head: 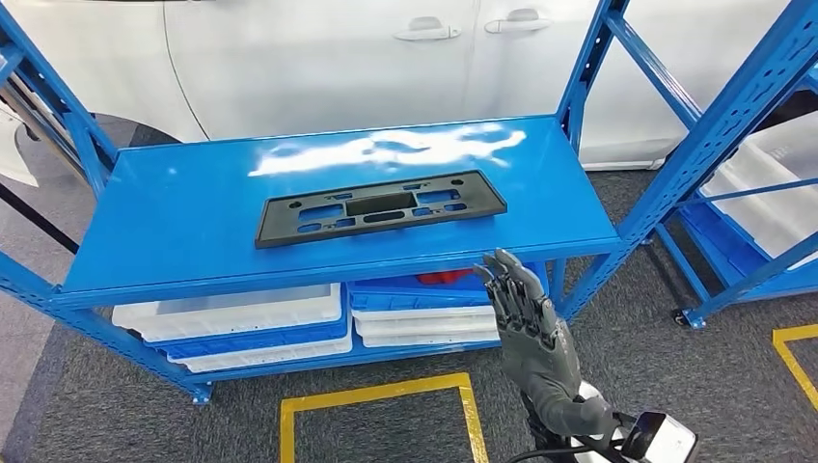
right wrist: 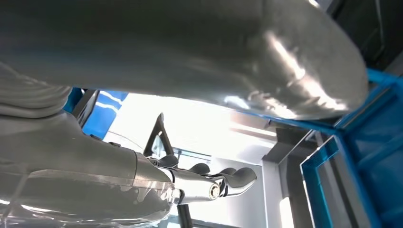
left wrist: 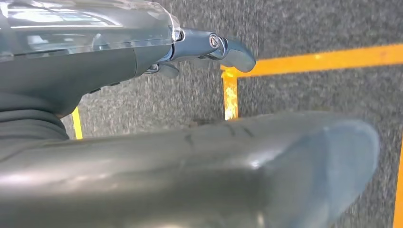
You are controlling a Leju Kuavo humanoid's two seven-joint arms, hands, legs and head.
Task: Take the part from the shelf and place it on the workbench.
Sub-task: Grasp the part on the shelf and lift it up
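Note:
A flat black rectangular part (head: pixel 380 207) with several cut-out slots lies on the blue shelf top (head: pixel 174 222), near its middle. My right hand (head: pixel 526 323) is raised in front of the shelf's front edge, below and to the right of the part, fingers extended and apart, holding nothing. In the right wrist view that hand's fingers (right wrist: pixel 228 180) show against a bright white background, with blue shelf framing at the right. My left hand (left wrist: pixel 199 156) hangs over grey carpet in the left wrist view, fingers (left wrist: pixel 223 47) apart and holding nothing.
White and blue bins (head: pixel 241 323) sit on the lower shelf. Blue uprights (head: pixel 714 125) frame the shelf, with a second rack (head: pixel 762 193) at the right. A white car (head: pixel 386 58) stands behind. Yellow tape lines (head: pixel 386 391) mark the carpet.

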